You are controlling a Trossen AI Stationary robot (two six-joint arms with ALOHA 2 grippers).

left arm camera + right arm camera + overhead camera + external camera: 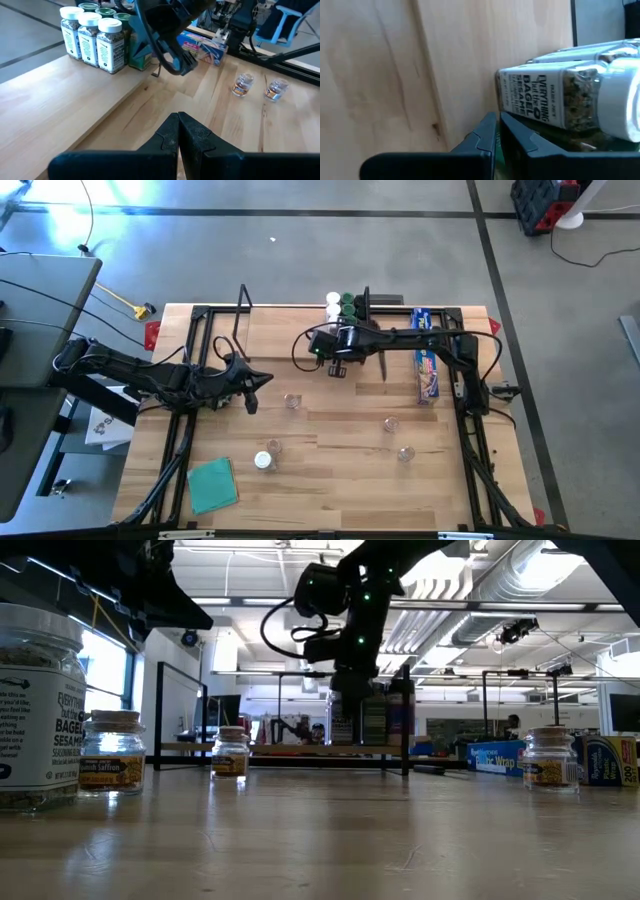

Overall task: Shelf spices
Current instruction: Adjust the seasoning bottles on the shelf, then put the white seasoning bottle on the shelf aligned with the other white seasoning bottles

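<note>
The shelf (290, 330) is a light-wood board with black wire end frames at the table's far middle. Several spice jars (341, 304) with white and green lids stand on its far right corner; they also show in the left wrist view (92, 37). My right gripper (337, 368) hangs over the shelf's right end, just in front of these jars, fingers shut and empty (497, 125). My left gripper (262, 380) is shut and empty (178, 125) above the table left of centre. Several small jars (292, 401) (389, 423) (263, 461) stand loose on the table.
A blue wrap box (427, 355) lies at the right under my right arm. A green cloth (212, 483) lies at the near left. Black frame rails (470, 430) run along both table sides. The near loose jars show large in the low view (35, 710).
</note>
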